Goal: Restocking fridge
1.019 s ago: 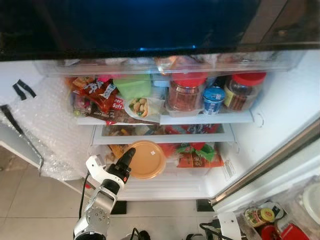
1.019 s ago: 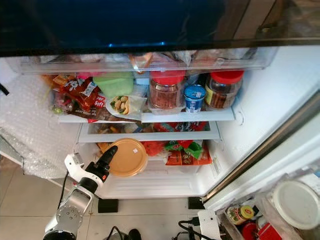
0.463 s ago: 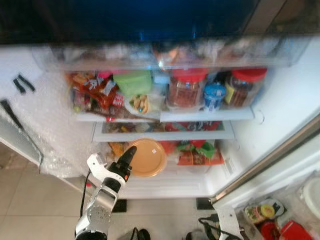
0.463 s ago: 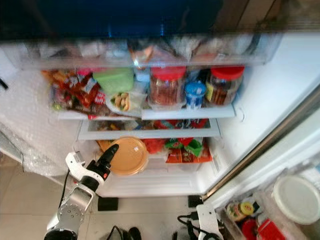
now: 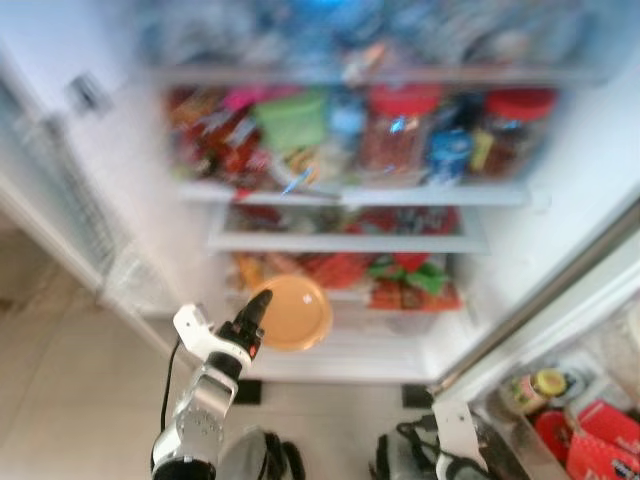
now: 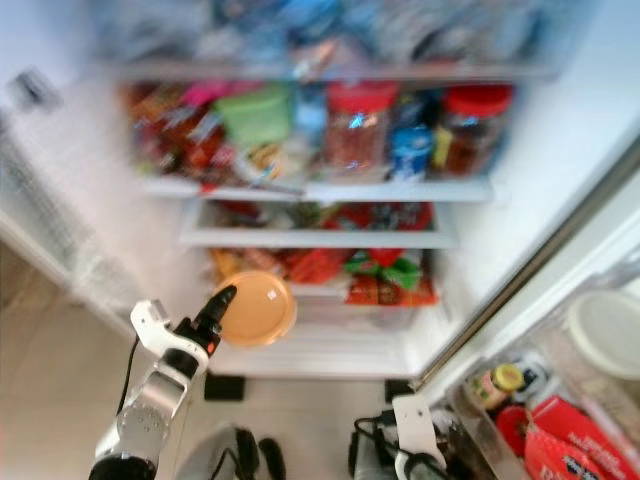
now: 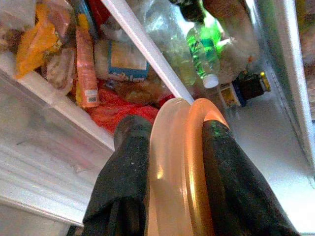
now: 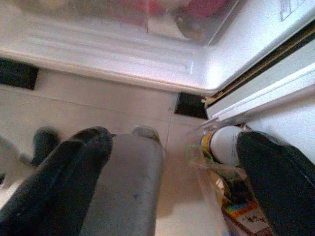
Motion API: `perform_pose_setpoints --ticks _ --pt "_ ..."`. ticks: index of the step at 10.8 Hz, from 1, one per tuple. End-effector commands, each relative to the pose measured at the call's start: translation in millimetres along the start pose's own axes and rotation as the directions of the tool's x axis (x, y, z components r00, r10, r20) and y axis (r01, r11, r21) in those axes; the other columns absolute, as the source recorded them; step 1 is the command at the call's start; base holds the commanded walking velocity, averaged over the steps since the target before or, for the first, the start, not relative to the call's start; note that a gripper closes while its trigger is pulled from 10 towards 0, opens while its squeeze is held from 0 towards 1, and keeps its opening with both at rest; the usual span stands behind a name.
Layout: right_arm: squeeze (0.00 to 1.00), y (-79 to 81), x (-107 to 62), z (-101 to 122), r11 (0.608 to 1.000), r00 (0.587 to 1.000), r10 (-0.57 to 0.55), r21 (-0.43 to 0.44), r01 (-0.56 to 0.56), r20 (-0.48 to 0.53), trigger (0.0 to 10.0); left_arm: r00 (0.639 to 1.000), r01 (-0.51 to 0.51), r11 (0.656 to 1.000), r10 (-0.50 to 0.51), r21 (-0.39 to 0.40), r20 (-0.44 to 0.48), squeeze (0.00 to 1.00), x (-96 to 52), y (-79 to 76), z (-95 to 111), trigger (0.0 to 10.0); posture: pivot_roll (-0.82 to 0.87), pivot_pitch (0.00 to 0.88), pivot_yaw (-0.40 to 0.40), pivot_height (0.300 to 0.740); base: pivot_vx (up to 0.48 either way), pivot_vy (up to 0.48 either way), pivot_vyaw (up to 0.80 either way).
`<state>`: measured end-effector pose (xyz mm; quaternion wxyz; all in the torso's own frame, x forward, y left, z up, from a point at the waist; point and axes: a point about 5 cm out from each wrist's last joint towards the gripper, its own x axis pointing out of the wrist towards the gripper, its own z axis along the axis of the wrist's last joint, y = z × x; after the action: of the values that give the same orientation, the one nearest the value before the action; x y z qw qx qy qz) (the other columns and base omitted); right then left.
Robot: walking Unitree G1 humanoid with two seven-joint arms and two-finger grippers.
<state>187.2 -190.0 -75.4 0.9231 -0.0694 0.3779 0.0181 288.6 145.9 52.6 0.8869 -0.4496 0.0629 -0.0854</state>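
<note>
The fridge [image 5: 560, 200] stands open before me, blurred in the eye views. My left gripper [image 5: 258, 308] is shut on a round orange lidded container [image 5: 296, 313], held on edge in front of the lowest shelf and drawer [image 5: 340, 345]. The left wrist view has both black fingers [image 7: 129, 177] clamped on the container's [image 7: 179, 162] rim, with snack packs [image 7: 86, 64] and a green bottle [image 7: 203, 54] behind it. My right gripper [image 8: 172, 142] is open and low, pointing at the tiled floor [image 8: 98, 105] by the fridge's bottom edge.
The upper shelf holds red-lidded jars [image 5: 395, 130], a blue cup [image 5: 448, 150], a green box [image 5: 292, 118] and snack bags [image 5: 210, 135]. The open door [image 5: 560, 300] at right carries jars [image 5: 535, 388] and red packs [image 5: 600, 445]. Bubble wrap [image 5: 120, 290] hangs at left.
The whole picture has shifted and blurred, so the camera has moved. My left gripper still holds the orange container in front of the lowest shelf.
</note>
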Motion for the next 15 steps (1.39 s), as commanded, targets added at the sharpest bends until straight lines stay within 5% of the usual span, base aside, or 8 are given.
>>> perform_pose_setpoints --ticks 1,11,15 --pt "0.00 5.2 -6.6 -21 1.000 0.997 0.011 0.013 -0.010 -0.078 10.0 1.000 0.018 1.000 -0.018 -0.017 0.025 0.00 4.6 -7.0 4 10.0 -0.15 0.178 0.036 0.648 0.000 0.000 0.00" --pt "0.00 9.8 -4.9 -13 1.000 1.000 -0.006 0.010 0.006 -0.022 10.0 0.996 0.069 0.998 -0.068 -0.016 0.057 0.00 19.4 -20.5 13 10.0 -0.15 0.176 0.041 0.648 0.000 0.000 0.00" --pt "0.00 10.1 -4.5 -11 1.000 1.000 -0.012 0.010 0.012 -0.008 10.0 0.995 0.080 0.997 -0.079 -0.015 0.056 0.00 20.4 -21.5 13 10.0 -0.15 0.158 0.044 0.648 0.262 0.000 0.00"
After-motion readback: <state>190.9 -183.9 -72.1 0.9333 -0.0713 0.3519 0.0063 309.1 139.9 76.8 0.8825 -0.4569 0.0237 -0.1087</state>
